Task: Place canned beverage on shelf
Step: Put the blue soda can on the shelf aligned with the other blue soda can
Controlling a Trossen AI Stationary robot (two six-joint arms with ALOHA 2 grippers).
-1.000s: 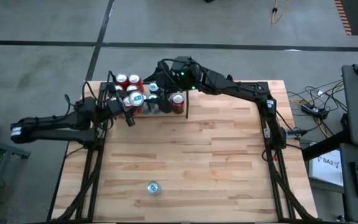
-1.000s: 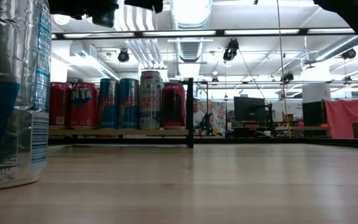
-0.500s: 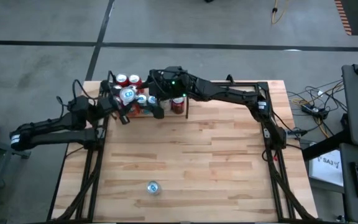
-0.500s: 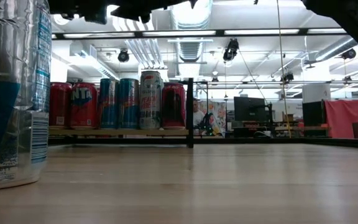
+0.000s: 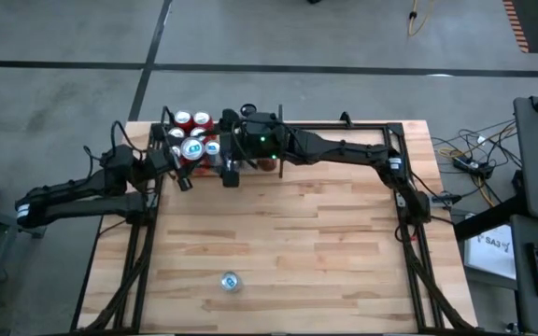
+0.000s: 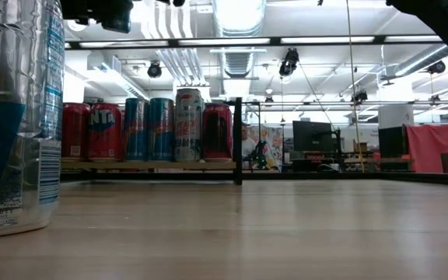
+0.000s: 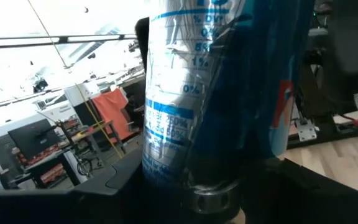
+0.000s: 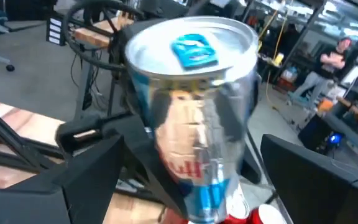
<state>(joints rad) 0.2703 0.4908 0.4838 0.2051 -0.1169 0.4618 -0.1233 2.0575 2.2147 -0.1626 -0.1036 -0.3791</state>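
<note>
A silver-and-blue can (image 5: 194,147) with a blue tab hangs in the air near the shelf's front, and my left gripper (image 5: 186,160) is shut on it. My right gripper (image 5: 229,169) reaches in from the table's right. It is open, and its fingers stand on either side of the same can (image 8: 191,118) with gaps showing. The shelf (image 6: 146,165) at the table's far left holds a row of upright cans (image 6: 150,128) on its wooden floor. Another can (image 5: 230,281) stands upright by the near edge. My left gripper pinches the can's side wall (image 7: 197,155) between its two fingers. The fingers come about level from the table's left. The can is lifted clear, top up and slightly tilted, with its bottom rim (image 7: 211,194) just past the fingers.
The black frame (image 5: 344,126) runs along the table's far edge and down both sides. A black post (image 6: 238,140) ends the row of cans. The lone can (image 6: 14,117) by the near edge stands on the wide wooden table top (image 5: 288,243).
My right gripper has swung toward the table's left and a little nearward, rolling somewhat, and now has its open fingers around the can in my left gripper. My left gripper has shifted slightly with the can, still lifted.
</note>
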